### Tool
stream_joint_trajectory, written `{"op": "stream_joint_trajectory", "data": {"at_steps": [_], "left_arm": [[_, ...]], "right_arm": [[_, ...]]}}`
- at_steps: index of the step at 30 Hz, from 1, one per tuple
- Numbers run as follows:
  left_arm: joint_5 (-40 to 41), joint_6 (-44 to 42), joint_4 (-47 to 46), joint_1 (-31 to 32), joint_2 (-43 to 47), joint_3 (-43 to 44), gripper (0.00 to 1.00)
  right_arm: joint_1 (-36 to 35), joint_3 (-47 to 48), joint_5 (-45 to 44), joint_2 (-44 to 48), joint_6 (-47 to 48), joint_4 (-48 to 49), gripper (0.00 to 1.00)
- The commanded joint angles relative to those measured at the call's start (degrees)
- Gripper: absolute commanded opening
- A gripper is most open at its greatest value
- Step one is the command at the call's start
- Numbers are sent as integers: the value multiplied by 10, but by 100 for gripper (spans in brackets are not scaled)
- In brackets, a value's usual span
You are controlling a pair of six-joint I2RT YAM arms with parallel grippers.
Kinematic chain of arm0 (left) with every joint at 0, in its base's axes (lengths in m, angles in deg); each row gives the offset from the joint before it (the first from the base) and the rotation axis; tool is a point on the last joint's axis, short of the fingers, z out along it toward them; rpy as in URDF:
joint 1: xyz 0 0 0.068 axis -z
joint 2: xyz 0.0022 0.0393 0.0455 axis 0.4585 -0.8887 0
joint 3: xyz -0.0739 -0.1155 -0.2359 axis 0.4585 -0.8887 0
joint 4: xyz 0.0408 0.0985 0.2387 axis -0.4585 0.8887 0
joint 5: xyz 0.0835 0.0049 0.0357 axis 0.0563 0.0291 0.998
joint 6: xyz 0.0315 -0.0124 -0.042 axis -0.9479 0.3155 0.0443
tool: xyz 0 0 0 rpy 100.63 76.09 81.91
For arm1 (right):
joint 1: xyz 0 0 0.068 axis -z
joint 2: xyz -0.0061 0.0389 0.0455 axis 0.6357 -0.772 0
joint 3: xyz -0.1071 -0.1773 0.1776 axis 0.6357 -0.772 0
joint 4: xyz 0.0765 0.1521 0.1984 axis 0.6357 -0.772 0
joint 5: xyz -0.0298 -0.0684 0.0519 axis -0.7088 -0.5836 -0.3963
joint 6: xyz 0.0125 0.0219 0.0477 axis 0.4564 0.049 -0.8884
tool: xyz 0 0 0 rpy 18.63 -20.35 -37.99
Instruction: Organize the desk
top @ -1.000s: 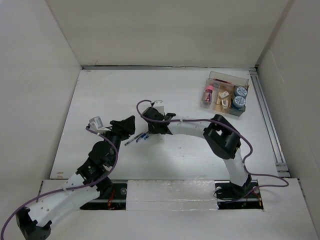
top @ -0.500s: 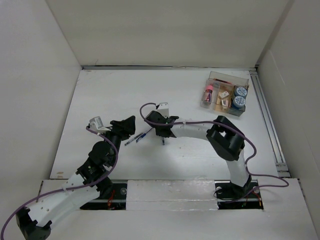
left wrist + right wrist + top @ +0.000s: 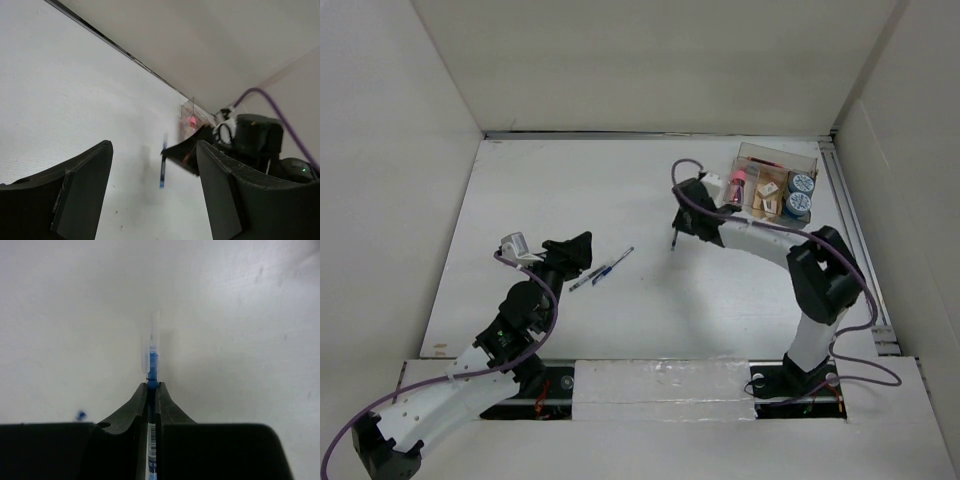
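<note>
Right gripper (image 3: 152,386): jaws pinched tight on a pen (image 3: 152,362), blue barrel, clear cap sticking out past the fingertips. The pen points down at the desk (image 3: 540,190), which lies directly beneath this gripper; we cannot tell whether the cap touches the surface. In the top view this gripper sits out over the far right part of the desk, with the clear tray (image 3: 778,150) near it on its right. Tray compartments hold a pink bottle (image 3: 735,187), blue rolls (image 3: 800,185) and small tan pieces we cannot make out. Left gripper (image 3: 582,247): jaws parted wide, nothing between them. Its wrist view shows both dark fingers (image 3: 82,185) apart with bare desk between and below. Two loose pens (image 3: 612,265) lie flat on the desk just beside this gripper, on its right, side by side and roughly parallel; neither is touched by a finger. The two grippers are well apart, the loose pens between them but much closer to the left one. From the left wrist we see the held pen hanging ahead in the distance, blurred.
</note>
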Motion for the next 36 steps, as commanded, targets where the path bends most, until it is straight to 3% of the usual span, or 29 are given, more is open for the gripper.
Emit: {"op": "stream_joint_trajectory", "data": {"at_steps": [1, 6, 12, 15, 24, 36], "left_arm": [[-5, -6, -22, -1, 0, -1, 64], [-3, -7, -20, -1, 1, 0, 64], [-15, -6, -25, -1, -5, 0, 64], [-20, -5, -26, -1, -7, 1, 64], [-20, -6, -35, -1, -19, -1, 64], [-15, -7, -38, -1, -30, 0, 64]], "right_arm": [[54, 25, 49, 57, -33, 149, 0], [173, 81, 21, 43, -110, 206, 0], [356, 110, 100, -44, -277, 260, 0], [404, 140, 105, -85, -320, 243, 0], [443, 191, 63, -128, -339, 203, 0], [465, 229, 33, -156, -327, 157, 8]]}}
